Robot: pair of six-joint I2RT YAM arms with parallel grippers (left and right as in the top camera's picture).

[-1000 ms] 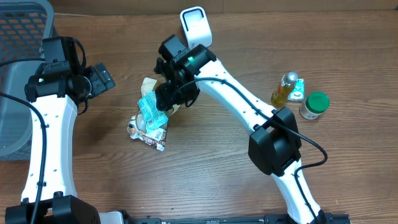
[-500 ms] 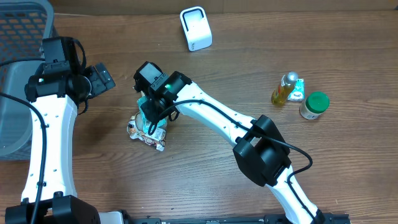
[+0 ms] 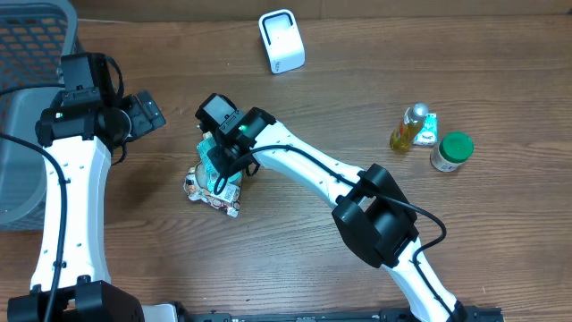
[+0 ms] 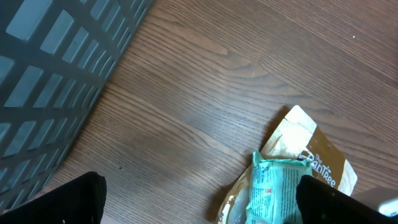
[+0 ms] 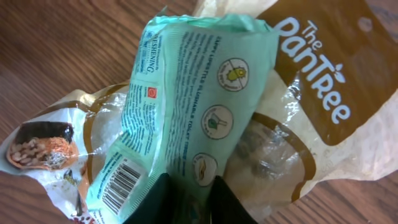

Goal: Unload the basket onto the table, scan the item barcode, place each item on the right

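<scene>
1. A grey slatted basket (image 3: 27,98) is recorded at the left edge of the tabletop (image 3: 500,259).
2. The left end effector (image 3: 146,114) is held just beside the basket, above bare wood. Its fingers (image 4: 62,199) are spread wide and nothing is held between them.
3. The teal packet (image 5: 186,93) is located left of centre. It lies on top of a brown-and-white picture-printed pouch (image 5: 37,149), the two touching in one heap.
4. In the right wrist view the packet's long axis is seen as a steep diagonal, from lower left to upper right. The barcode (image 5: 121,183) is printed at the lower-left end, facing the camera. The crimped opposite end is pointed toward the pouch's lettering. From overhead the packet is largely hidden under the arm.
5. The right end effector (image 5: 189,199) is set down on the heap. Its fingers are drawn narrow and closed on the packet's barcode end, just beside the barcode.
6. A white scanner (image 3: 281,40) is stood at the far edge, well apart from the heap.
7. At the right, a yellow bottle (image 3: 409,128) and a green-lidded jar (image 3: 451,150) are stood near each other.
</scene>
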